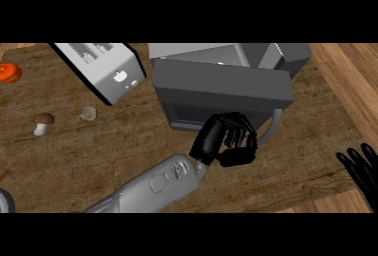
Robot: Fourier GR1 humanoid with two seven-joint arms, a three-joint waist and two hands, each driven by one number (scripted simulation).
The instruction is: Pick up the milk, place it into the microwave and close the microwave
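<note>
my left hand (225,142) fingers clenched at microwave (221,95) front, milk not visible, can't tell if held; next: door (100,70) shut imo

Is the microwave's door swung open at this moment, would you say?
Yes, the microwave door stands swung partly out in front of the microwave, its dark outer face toward the left hand.

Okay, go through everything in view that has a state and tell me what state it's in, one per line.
microwave: open
microwave door: swung partly out to the front
left hand: curled, at the microwave's door; contents hidden
right hand: open, resting at the right edge
mushroom: upright on the counter
</note>
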